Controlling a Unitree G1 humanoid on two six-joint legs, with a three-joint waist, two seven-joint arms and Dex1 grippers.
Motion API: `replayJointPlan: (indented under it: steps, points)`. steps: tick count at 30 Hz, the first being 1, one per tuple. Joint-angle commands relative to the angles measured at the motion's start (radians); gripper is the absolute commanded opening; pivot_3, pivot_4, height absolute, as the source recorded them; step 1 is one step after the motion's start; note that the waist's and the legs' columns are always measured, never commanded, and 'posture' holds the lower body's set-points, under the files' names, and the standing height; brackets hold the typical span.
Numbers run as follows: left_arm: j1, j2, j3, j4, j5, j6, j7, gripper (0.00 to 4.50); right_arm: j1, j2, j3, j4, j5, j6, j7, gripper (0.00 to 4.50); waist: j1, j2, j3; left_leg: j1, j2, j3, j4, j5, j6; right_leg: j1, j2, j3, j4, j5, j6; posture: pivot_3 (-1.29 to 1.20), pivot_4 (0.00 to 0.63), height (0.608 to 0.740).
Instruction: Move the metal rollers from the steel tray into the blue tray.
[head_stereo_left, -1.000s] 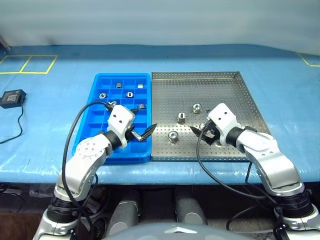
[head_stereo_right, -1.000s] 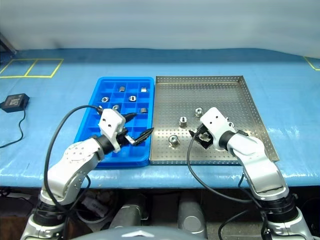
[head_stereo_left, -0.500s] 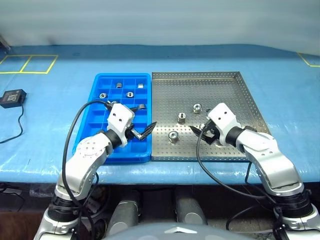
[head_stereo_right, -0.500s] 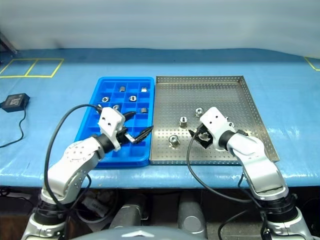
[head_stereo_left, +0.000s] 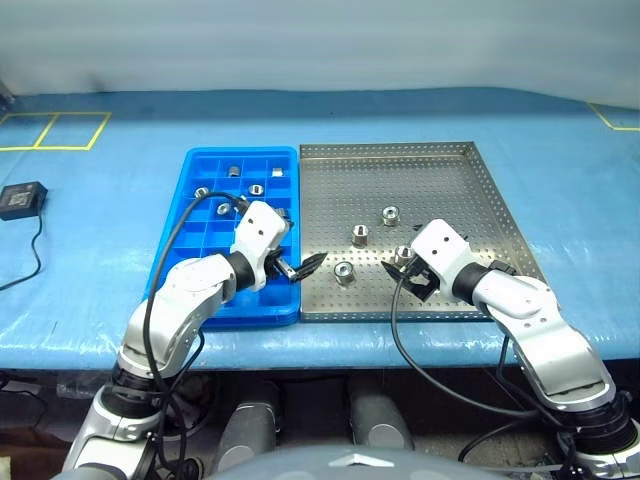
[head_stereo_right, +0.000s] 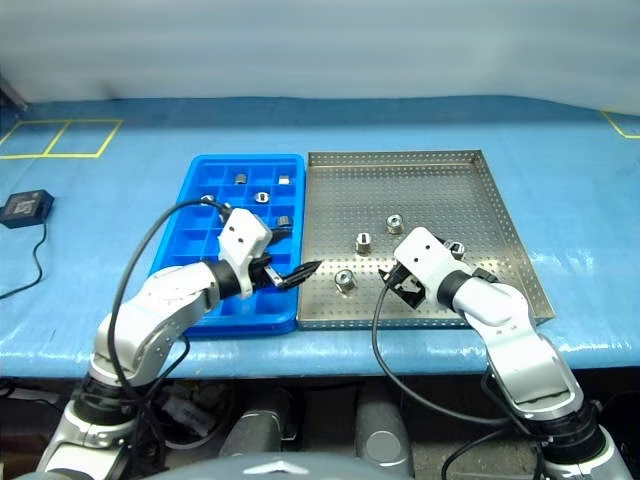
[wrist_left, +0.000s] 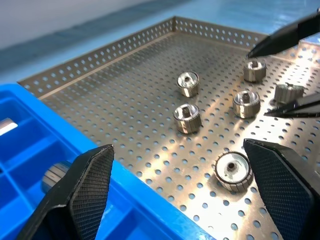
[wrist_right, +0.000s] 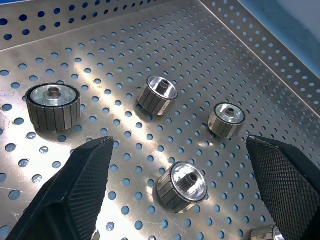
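Left eye view, from the left: blue tray (head_stereo_left: 215, 300), then the left gripper (head_stereo_left: 303, 268), fingers spread and empty, its nearest of the metal rollers (head_stereo_left: 344, 271) just rightward (upright, on the steel tray (head_stereo_left: 470, 150)); right gripper (head_stereo_left: 400, 268) likewise spread, empty.

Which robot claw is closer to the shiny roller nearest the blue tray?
The left. The left gripper sits open just beside that roller, at the steel tray's edge by the blue tray. The right gripper is open too, but farther off on the roller's other side.
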Motion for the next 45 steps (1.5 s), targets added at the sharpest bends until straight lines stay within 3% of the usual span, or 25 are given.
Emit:
replayJointPlan:
  steps: [1,12,17,24,25,28,32,37,45]
  points:
    - [-0.086,-0.025,-0.029,0.049,-0.003,0.081,0.006,4.50,0.032,-0.011,-0.030,-0.087,-0.021,0.007,-0.016,4.45,-0.008,0.000,0.000,0.000,0.000,0.000,0.000,0.000,0.000,0.000,0.000,0.000,0.000,0.000,0.000,-0.39,0.150,0.740]
    - [-0.242,0.022,-0.199,0.225,0.065,0.157,-0.069,4.50,0.065,0.040,-0.007,-0.157,-0.052,0.014,-0.073,4.45,-0.117,0.000,0.000,0.000,0.000,0.000,0.000,0.000,0.000,0.000,0.000,0.000,0.000,0.002,0.003,-0.46,0.150,0.740]
    - [-0.265,0.033,-0.215,0.287,0.097,0.160,-0.076,4.50,0.080,0.062,0.005,-0.162,-0.069,0.006,-0.092,4.45,-0.164,0.000,0.000,0.000,0.000,0.000,0.000,0.000,0.000,0.001,0.000,0.000,0.000,0.002,0.003,-0.47,0.150,0.740]
    - [-0.258,0.047,-0.245,0.286,0.124,0.164,-0.104,2.28,0.081,0.084,0.011,-0.156,-0.088,-0.009,-0.105,4.50,-0.204,0.000,0.000,0.000,0.000,0.000,0.000,0.001,0.003,0.001,0.000,0.000,0.001,0.003,0.005,-0.46,0.150,0.740]
    - [-0.256,0.043,-0.236,0.282,0.123,0.164,-0.103,1.98,0.080,0.086,0.013,-0.154,-0.090,-0.012,-0.105,4.50,-0.206,0.000,0.000,0.000,0.000,0.000,0.000,0.001,0.003,0.001,0.000,0.000,0.001,0.003,0.005,-0.46,0.150,0.740]
    - [-0.249,0.030,-0.201,0.277,0.117,0.165,-0.092,1.77,0.071,0.090,0.023,-0.145,-0.092,-0.019,-0.100,4.50,-0.209,0.000,0.000,0.000,0.000,-0.001,0.000,0.001,0.002,0.001,0.000,0.000,0.001,0.003,0.005,-0.45,0.150,0.740]
    - [-0.226,0.013,-0.131,0.234,0.090,0.171,-0.082,1.74,0.051,0.093,0.039,-0.114,-0.087,-0.034,-0.086,4.50,-0.210,0.000,0.000,0.001,0.000,0.000,0.000,0.001,0.002,0.001,0.000,0.000,0.001,0.003,0.005,-0.42,0.150,0.740]
    - [-0.182,-0.022,0.053,0.104,-0.041,0.191,-0.104,1.74,0.023,0.110,0.052,-0.064,-0.055,-0.057,-0.051,4.50,-0.198,0.000,0.000,0.001,0.000,-0.001,0.000,0.003,0.005,0.000,0.000,0.000,0.001,0.005,0.009,-0.39,0.150,0.740]
    - [-0.005,0.121,0.316,-0.194,-0.066,0.355,0.008,1.74,-0.073,0.186,0.069,-0.007,0.082,-0.110,0.065,4.50,-0.176,0.000,0.000,0.002,0.001,-0.001,0.000,0.003,0.005,0.000,0.001,0.001,0.003,0.005,0.009,-0.25,0.150,0.740]
